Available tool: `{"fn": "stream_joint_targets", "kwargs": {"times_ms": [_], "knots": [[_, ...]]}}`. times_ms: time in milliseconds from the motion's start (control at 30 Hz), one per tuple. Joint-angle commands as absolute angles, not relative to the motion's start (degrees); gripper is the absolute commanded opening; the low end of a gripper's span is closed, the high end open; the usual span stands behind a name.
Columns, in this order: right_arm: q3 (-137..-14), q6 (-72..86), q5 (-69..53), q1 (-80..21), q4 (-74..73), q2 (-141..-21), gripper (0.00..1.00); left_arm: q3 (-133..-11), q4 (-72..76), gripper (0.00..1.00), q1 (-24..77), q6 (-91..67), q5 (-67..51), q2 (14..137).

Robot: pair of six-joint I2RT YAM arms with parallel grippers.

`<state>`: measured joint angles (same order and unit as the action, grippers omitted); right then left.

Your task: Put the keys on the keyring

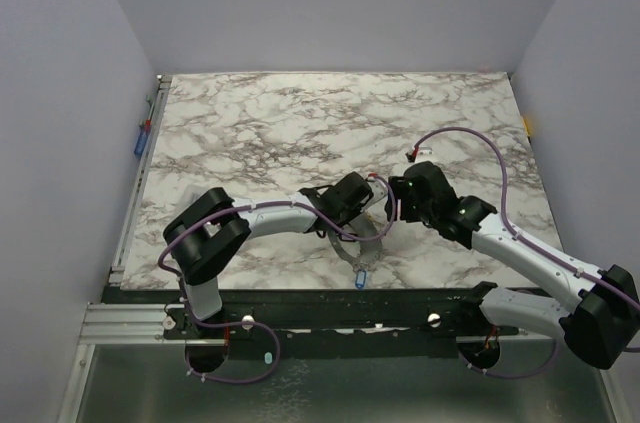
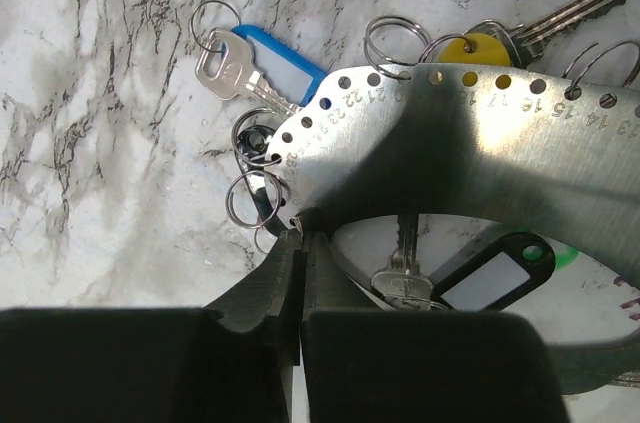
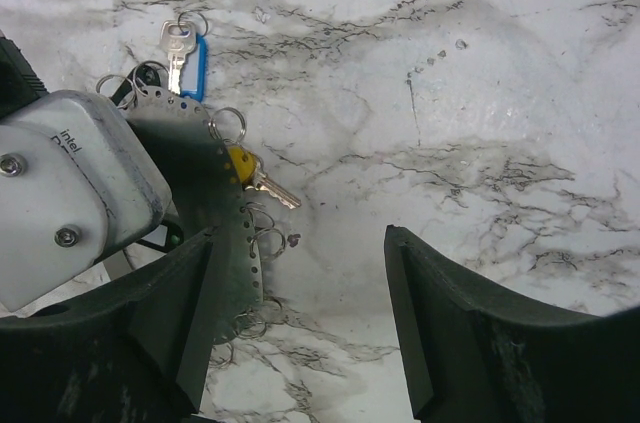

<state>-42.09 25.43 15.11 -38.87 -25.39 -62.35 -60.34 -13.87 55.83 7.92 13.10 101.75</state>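
Lying on the marble table [image 1: 300, 113], mid-table betw. both arms, is the keyring [image 2: 440, 143]: a flat silvery band w/ numbered holes, sm. split rings thru some of them. The keys sit around it: blue-tag key [image 2: 240, 68] just beside its near end, yellow-head key [image 2: 480, 46] at the outer edge, a black tag [image 2: 495, 273] and another key [image 2: 402, 281] inside the curve. Left gripper [image 2: 302, 235] is closed tight, tips at the band's inner edge; can't tell if they pinch it. Right gripper [image 3: 298, 243] is wide open over bare marble beside the band, holding nothing. Only the left wrist view shows hole nos.; the right wrist view shows the left wrist's camera housing [image 3: 70, 193] over the band.
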Motion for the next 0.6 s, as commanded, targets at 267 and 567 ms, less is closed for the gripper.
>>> {"fn": "stream_joint_targets", "kwargs": {"times_ms": [267, 567], "knots": [[-44.8, 23.5, 14.4, -39.0, -27.1, -60.2, 0.7, -68.5, -26.5, 0.0, 55.7, 0.9, 8.0, 96.8], [-46.5, 22.7, 15.2, -39.0, -27.5, -56.1, 0.7, -74.3, -35.2, 0.0, 55.6, -13.3, 9.1, 90.0]]}}
